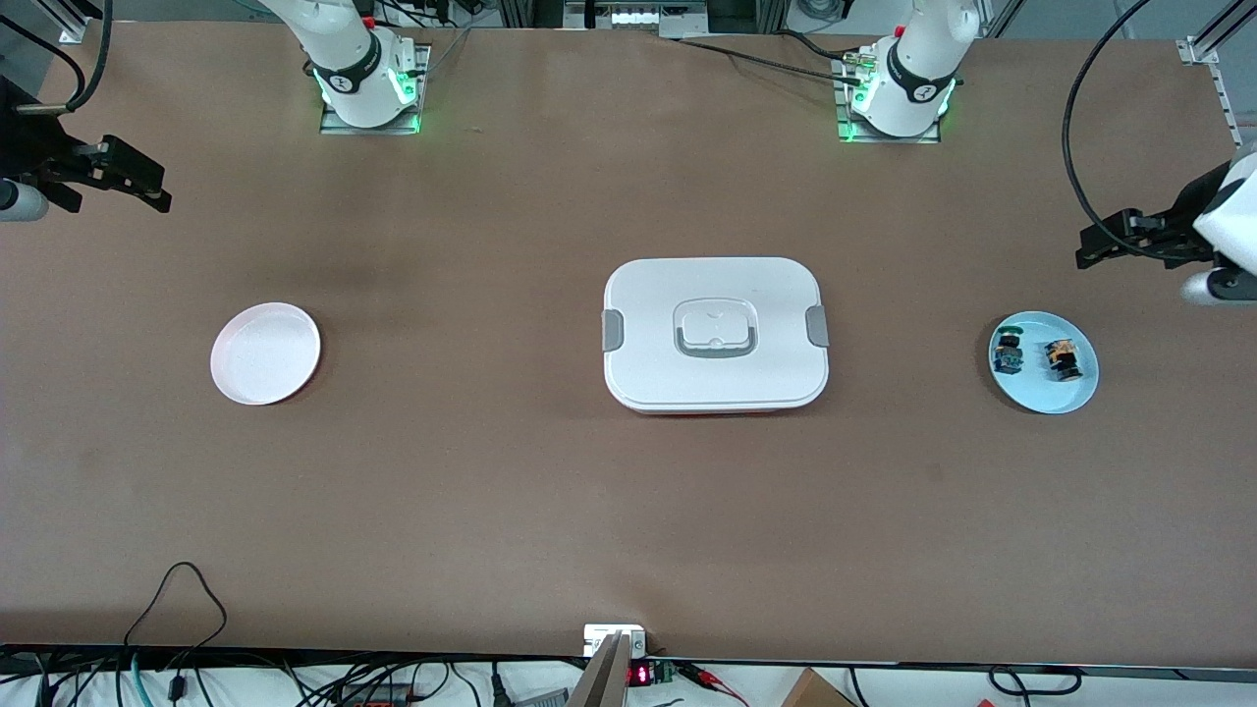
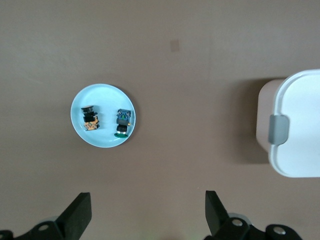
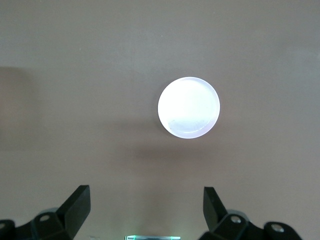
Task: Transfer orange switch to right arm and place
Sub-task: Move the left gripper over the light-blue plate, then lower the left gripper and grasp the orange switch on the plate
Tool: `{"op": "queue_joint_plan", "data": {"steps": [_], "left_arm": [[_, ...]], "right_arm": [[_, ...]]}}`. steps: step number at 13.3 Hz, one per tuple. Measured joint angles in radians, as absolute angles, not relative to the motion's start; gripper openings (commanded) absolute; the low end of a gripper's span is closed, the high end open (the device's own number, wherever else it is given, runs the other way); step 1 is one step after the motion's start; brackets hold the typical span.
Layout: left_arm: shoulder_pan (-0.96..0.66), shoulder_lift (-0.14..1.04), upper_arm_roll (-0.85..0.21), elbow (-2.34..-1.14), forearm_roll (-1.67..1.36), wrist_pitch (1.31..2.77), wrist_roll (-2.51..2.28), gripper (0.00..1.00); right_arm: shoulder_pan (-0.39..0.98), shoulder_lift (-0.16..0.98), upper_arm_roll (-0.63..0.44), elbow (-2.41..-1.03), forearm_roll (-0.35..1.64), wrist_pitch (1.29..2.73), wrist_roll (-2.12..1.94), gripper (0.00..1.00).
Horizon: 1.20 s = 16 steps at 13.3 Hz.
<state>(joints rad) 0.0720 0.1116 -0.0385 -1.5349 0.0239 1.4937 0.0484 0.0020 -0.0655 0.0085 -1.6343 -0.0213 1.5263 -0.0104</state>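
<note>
Even overhead light filled the front view, which stayed sharp, the brown matte tabletop [image 1: 491,471] darkening toward 9 o'clock. The round white plate [image 3: 189,107] glared, blown out, in the right wrist view. Both wrist views were dimmer, softer, vignetted at corners.

The table [image 1: 628,511] carries three items in a row along its middle. The lidded container [image 1: 715,334] sits at the centre. One plate [image 1: 265,353] lies toward the right arm's end, well apart from the container. A second plate [image 1: 1065,395] lies toward the left arm's end, near that end's edge. On this second plate rest two switches, side by side and apart: the orange switch [image 1: 1062,358] toward the table's end edge, the other switch [image 1: 1008,353] toward the container.
</note>
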Motion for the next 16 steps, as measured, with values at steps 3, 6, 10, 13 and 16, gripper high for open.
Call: {"op": "queue_joint_plan", "data": {"steps": [3,6,10,13,16], "left_arm": [[0.12,0.184,-0.031,-1.554,0.053,1.516,0.199,1.0],[0.131,0.244,-0.031,-1.56,0.117,1.533,0.346,1.0],[0.175,0.265,-0.029,-1.632,0.124,1.609,0.674,1.0],[0.238,0.268,-0.029,-1.738,0.124,1.736,0.942,1.0],[0.299,0.271,-0.028,-1.86,0.124,1.917,1.176,1.0]], "right_arm": [[0.002,-0.065,0.008,-1.634,-0.021,1.526,-0.01,1.0],[0.002,-0.065,0.008,-1.634,-0.021,1.526,-0.01,1.0],[0.002,-0.065,0.008,-1.634,-0.021,1.526,-0.01,1.0],[0.002,-0.065,0.008,-1.634,-0.021,1.526,-0.01,1.0],[0.002,-0.065,0.008,-1.634,-0.021,1.526,-0.01,1.0]]}}
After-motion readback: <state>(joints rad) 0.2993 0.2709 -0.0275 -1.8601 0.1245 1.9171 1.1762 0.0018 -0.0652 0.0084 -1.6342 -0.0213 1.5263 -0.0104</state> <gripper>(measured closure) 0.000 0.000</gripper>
